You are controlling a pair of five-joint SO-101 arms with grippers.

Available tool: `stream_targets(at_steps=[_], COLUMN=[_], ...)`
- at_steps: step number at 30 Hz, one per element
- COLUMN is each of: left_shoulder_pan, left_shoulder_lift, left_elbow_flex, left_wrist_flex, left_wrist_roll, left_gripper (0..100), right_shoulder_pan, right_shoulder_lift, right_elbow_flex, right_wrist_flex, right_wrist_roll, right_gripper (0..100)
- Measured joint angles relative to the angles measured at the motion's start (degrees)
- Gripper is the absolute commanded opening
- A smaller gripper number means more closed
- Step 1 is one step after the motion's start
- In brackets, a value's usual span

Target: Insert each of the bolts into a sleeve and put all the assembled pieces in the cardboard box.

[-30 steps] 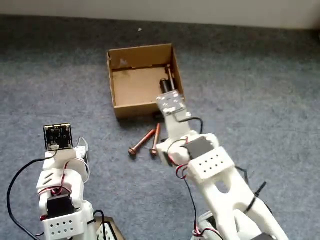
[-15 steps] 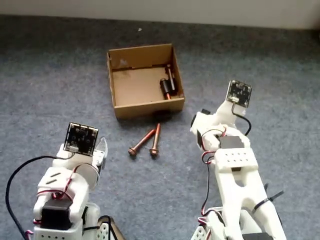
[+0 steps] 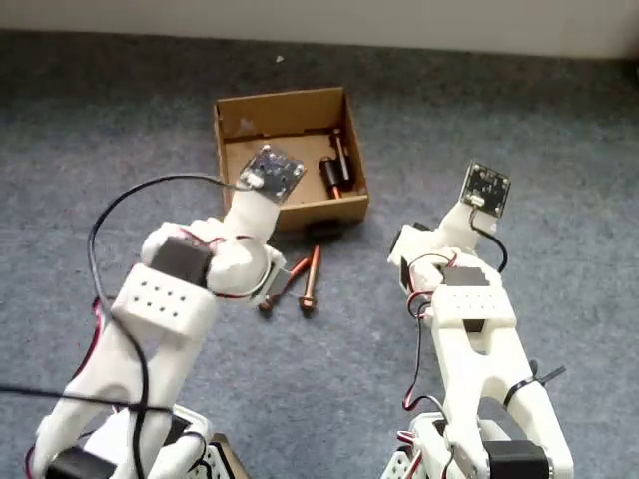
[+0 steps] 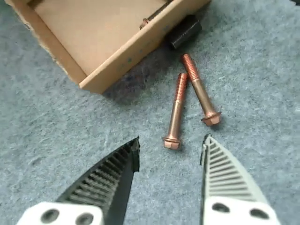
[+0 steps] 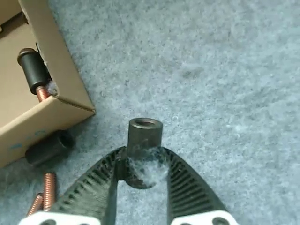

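Observation:
Two copper bolts lie side by side on the carpet, just in front of the cardboard box. My left gripper hovers open right above their heads, one finger on each side. In the high view the left arm hides part of the bolts. My right gripper is shut on a dark sleeve, held upright over the carpet to the right of the box. A bolt with a sleeve on it lies in the box's right side. A loose sleeve rests against the box's front wall.
Grey carpet covers the whole floor, with free room to the right of the box and in front of the bolts. The right arm's base stands to the right of the bolts. A pale wall runs along the far edge.
The left arm has swung forward from its folded pose to above the bolts. The right arm pulled back from the box a second ago and has hardly moved since.

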Motion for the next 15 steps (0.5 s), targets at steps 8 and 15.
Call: stream_targets(at_steps=[8, 15], left_shoulder_pan=[2.9, 5.0], left_shoulder_lift=[30.0, 47.7], left_elbow_flex=[-16.7, -27.3], left_wrist_flex=[0.0, 0.0], left_wrist_roll=[1.7, 8.5], left_gripper=[24, 24], right_shoulder_pan=[0.0, 0.0], right_shoulder_lift=[0.0, 0.0], right_elbow_flex=[0.0, 0.0], right_wrist_flex=[0.0, 0.0], right_wrist_roll=[0.0, 0.0], right_gripper=[0.5, 0.5])
